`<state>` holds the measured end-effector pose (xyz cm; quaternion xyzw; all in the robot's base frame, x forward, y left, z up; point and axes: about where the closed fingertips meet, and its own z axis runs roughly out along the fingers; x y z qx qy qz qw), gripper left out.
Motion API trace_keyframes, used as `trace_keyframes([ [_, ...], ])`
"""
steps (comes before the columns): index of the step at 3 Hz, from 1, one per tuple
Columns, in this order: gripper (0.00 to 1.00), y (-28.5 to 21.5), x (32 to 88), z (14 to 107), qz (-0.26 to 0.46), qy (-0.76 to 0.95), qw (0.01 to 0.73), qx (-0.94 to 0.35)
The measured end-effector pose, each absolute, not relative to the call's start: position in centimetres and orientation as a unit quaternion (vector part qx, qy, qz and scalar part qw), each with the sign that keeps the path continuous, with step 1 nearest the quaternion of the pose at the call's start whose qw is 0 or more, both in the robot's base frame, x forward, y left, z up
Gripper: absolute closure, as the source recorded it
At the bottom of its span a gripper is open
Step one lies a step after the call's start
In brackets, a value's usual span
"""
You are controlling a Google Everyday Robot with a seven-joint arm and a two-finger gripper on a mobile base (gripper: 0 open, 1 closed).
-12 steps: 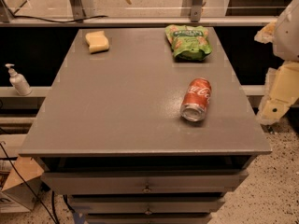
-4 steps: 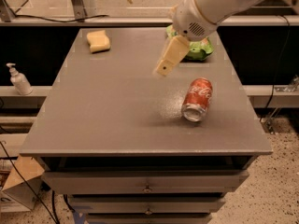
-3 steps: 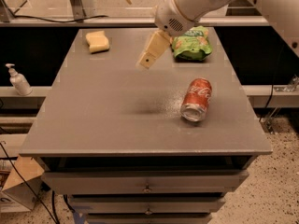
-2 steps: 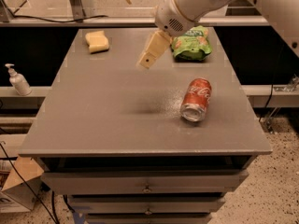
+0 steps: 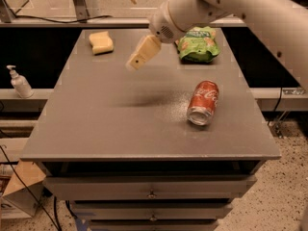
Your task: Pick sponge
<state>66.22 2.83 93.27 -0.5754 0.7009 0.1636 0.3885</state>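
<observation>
The sponge (image 5: pixel 101 42) is a small pale yellow foam block lying at the far left corner of the grey table (image 5: pixel 120 119). My gripper (image 5: pixel 138 57) hangs above the table's far middle, to the right of the sponge and apart from it, its cream-coloured fingers pointing down and left. The white arm reaches in from the upper right. Nothing shows in the gripper.
A red soda can (image 5: pixel 203 103) lies on its side right of the table's centre. A green snack bag (image 5: pixel 197 44) sits at the far right. A soap dispenser bottle (image 5: pixel 19 82) stands on a ledge to the left. Drawers (image 5: pixel 151 191) are below the table's front edge.
The arm came in from the right edge and swept leftward over the table. In the last second the gripper has edged a little further left toward the sponge. Objects have not moved.
</observation>
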Motion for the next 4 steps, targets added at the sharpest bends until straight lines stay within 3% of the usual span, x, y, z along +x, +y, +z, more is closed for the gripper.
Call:
trace_keyframes([
  [1,0.0,6.1,69.1,92.2,0.197,0.696,0.399,-0.564],
  [2,0.0,12.8,73.8,90.1,0.237,0.685,0.412,-0.552],
  [4,0.0,12.8,74.0,89.0,0.237,0.697,0.414,-0.535],
])
